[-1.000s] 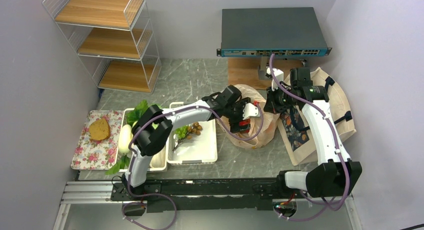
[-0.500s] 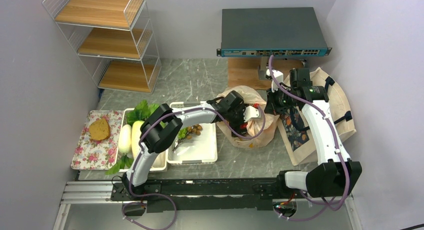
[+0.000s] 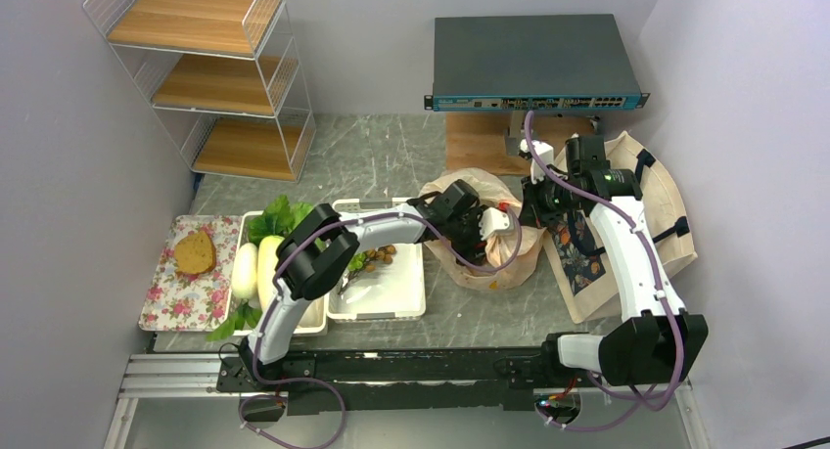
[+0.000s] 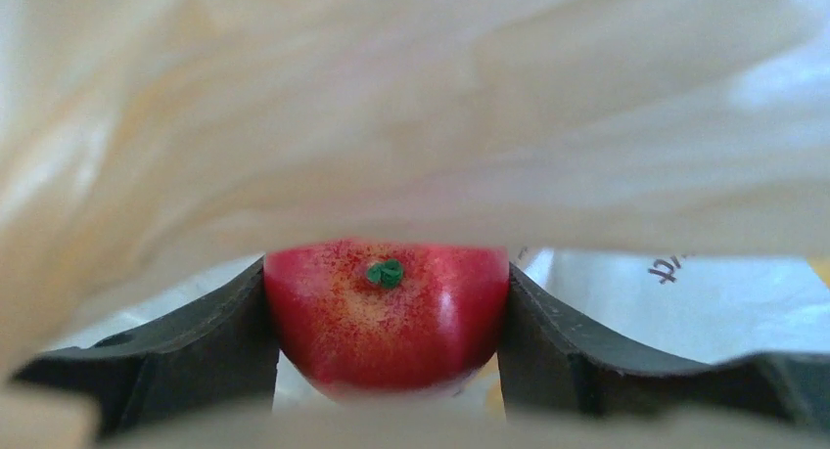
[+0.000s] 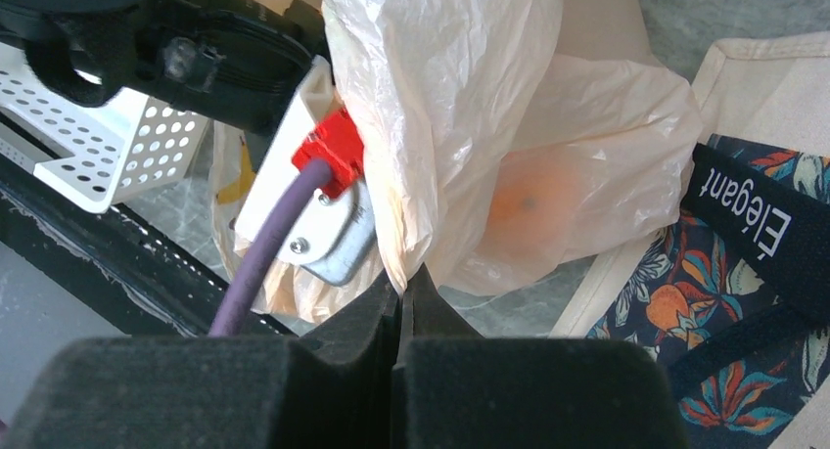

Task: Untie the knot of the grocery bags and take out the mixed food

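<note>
Marble table (image 3: 391,156) bears floral tray (image 3: 186,297), white bins (image 3: 387,294), plastic bag (image 3: 486,180), tote (image 3: 670,204)

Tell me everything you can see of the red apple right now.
The apple is round and glossy red, with fine yellowish speckles and a small green spot near its top. It sits inside the peach plastic bag, whose crinkled film hangs over it and hides its upper edge. The left gripper has its dark jaws against both sides of the apple, so it looks gripped. Its underside is blurred and cut off. White printed film of the bag lies behind it to the right.
</note>
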`<act>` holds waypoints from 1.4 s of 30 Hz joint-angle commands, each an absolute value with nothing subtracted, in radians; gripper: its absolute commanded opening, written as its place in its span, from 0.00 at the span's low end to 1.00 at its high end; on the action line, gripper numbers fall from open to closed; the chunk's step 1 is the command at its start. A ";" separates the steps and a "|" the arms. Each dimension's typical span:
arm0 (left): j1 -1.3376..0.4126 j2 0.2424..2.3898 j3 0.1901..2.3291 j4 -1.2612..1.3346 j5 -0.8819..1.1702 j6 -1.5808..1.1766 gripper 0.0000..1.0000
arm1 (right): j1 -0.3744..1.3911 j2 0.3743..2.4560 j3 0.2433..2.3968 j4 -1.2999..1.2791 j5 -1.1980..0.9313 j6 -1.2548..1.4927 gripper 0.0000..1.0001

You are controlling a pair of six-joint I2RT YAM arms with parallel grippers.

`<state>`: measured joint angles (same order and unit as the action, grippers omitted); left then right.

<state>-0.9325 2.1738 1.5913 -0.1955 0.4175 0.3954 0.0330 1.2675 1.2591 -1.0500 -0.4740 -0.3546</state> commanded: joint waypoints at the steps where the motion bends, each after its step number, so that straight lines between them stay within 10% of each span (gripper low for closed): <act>1: -0.913 1.997 1.531 -0.188 0.422 0.352 0.40 | 0.025 1.223 1.261 -1.056 -0.480 -0.368 0.00; 9: -0.901 1.692 1.344 -0.211 0.502 0.390 0.31 | 0.018 1.177 1.224 -1.047 -0.507 -0.379 0.00; 26: -0.733 1.228 1.138 -0.520 0.752 0.524 0.45 | 0.009 1.161 1.189 -1.023 -0.553 -0.430 0.00; 42: -0.721 1.257 0.858 -0.575 0.328 0.843 0.56 | 0.009 1.158 1.306 -1.213 -0.525 -0.821 0.00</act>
